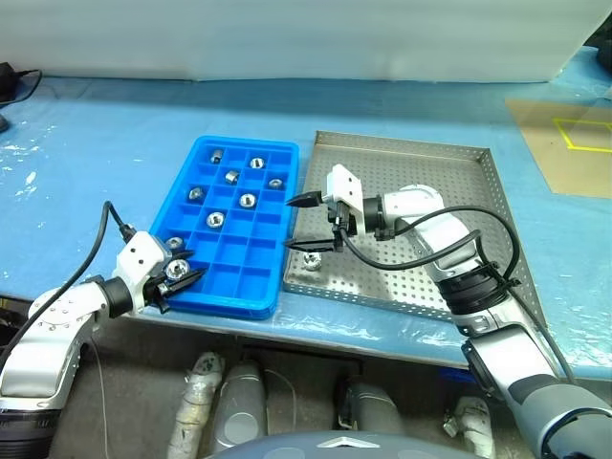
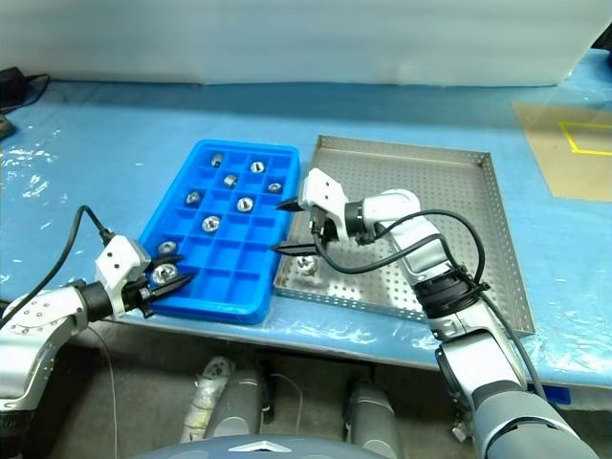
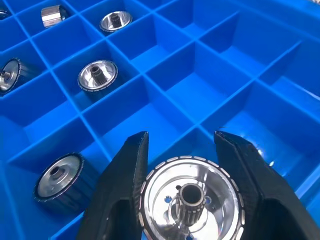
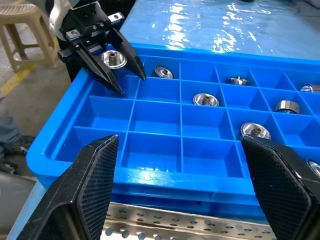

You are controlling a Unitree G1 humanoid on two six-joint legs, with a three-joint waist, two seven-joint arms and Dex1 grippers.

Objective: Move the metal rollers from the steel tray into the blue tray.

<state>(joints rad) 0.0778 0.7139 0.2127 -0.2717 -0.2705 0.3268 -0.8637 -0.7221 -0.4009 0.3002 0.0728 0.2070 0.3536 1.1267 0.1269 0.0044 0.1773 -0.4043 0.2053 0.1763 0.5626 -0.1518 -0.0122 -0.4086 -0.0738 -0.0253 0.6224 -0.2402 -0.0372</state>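
Note:
The blue tray (image 1: 251, 143) lies left of the steel tray (image 1: 430, 172) on the table. Several metal rollers (image 1: 248, 200) sit one per compartment in its far and left cells. My left gripper (image 1: 177, 275) hovers at the tray's near left corner, shut on a roller (image 3: 190, 200) held above a compartment. One roller (image 1: 310, 258) rests in the steel tray's near left corner. Over that tray's left rim my right gripper (image 1: 293, 224) stands open and holds nothing, pointing toward the blue tray. In the right wrist view, the left gripper (image 4: 127, 85) and its roller (image 4: 113, 58) appear across the tray.
Both trays sit on a table under blue film, close to its near edge. A brown sheet with yellow tape (image 1: 574, 134) lies at the back right. A black cable (image 1: 14, 81) rests at the far left. A stool (image 4: 20, 20) stands on the floor off the table's near edge, to the left.

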